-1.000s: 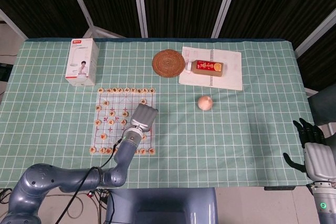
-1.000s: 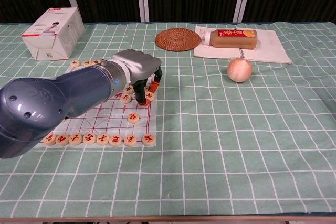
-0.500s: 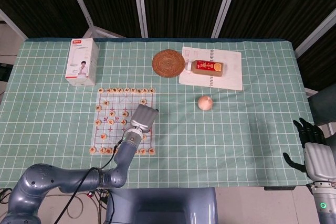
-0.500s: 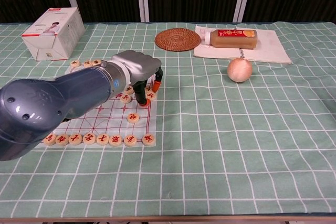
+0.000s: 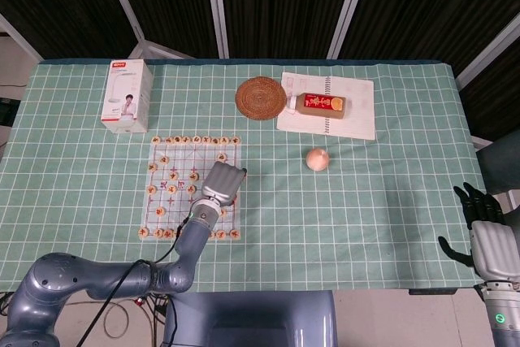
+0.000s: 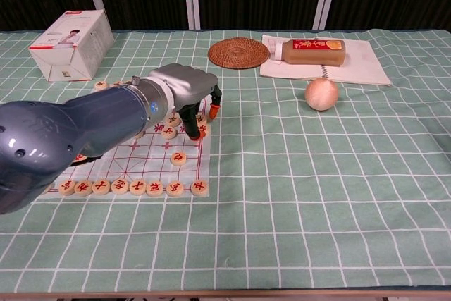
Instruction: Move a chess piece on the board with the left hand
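1. the chess board (image 6: 141, 167) lies flat on the green checked tablecloth (image 6: 317, 174), on the left half of the table, with round wooden chess pieces (image 6: 134, 187) in a row along its near edge and more scattered over its lines.
2. one loose chess piece (image 6: 179, 158) sits alone on the board just in front of the left hand (image 6: 184, 88), apart from its fingertips.
3. the left hand hangs over the right-hand part of the board, palm down, with its fingers curled downward and their orange tips (image 6: 196, 132) at or just above the pieces by the board's right edge.
4. whether a piece is pinched under those tips cannot be told; the hand's back hides them in the head view (image 5: 224, 182).
5. the right hand (image 5: 481, 229) is off the table's right end, well apart from the board, dark fingers pointing level toward the table's far side and spread, holding nothing.
6. beyond the board: a white box (image 6: 72, 46) at far left, a woven coaster (image 6: 239, 53), a bottle (image 6: 313, 51) lying on a notebook (image 6: 359, 65), and a round pale fruit (image 6: 321, 94).
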`<state>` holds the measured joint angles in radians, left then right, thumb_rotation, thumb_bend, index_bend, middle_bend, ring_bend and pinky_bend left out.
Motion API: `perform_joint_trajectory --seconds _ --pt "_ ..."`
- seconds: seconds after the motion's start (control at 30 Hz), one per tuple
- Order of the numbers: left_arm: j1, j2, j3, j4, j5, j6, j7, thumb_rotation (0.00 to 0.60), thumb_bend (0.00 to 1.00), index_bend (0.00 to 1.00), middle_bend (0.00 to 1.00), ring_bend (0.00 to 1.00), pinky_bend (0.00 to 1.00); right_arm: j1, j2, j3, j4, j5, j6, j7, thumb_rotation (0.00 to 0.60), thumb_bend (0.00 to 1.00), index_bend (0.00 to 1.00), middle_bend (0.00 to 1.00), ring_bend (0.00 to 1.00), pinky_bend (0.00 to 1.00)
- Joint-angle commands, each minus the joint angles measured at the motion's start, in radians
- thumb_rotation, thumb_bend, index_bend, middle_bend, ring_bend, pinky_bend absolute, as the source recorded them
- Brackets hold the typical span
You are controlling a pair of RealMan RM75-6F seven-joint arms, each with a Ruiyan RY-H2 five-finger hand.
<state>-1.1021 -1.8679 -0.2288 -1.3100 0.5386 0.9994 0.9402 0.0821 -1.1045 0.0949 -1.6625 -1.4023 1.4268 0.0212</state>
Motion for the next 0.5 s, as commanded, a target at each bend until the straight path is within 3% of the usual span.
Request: perform_joint_trajectory --seconds 0.03,0.2,0.3,0.37,0.5 --pt "0.01 0.024 -0.009 -0.046 0.024 0.012 -0.028 0.6 0.26 0.4 1.0 0.99 1.0 0.0 0.0 0.0 0.0 -0.001 0.0 -0.002 0.6 0.34 0.0 0.0 0.0 0.0" --pt "0.035 0.067 -0.013 -0.129 0.073 0.039 -0.077 0.6 0.26 0.38 1.0 0.97 1.0 -0.001 0.0 -0.001 0.0 0.0 0.001 -0.004 0.6 0.34 0.0 0.0 0.0 0.0" --pt "0.067 0.109 -0.001 -0.198 0.122 0.07 -0.118 0.6 0.24 0.34 0.95 0.89 0.97 -0.001 -0.001 -0.001 0.0 -0.001 0.003 -0.006 0.6 0.34 0.0 0.0 0.0 0.0" --pt "0.097 0.142 0.013 -0.25 0.163 0.099 -0.149 0.6 0.23 0.28 0.84 0.79 0.9 -0.002 -0.001 -0.002 0.001 -0.003 0.004 -0.008 0.6 0.34 0.0 0.0 0.0 0.0" --pt "0.183 0.218 0.06 -0.357 0.282 0.195 -0.228 0.6 0.21 0.08 0.43 0.43 0.56 -0.002 -0.002 -0.003 0.002 -0.009 0.007 -0.012 0.6 0.34 0.0 0.0 0.0 0.0"
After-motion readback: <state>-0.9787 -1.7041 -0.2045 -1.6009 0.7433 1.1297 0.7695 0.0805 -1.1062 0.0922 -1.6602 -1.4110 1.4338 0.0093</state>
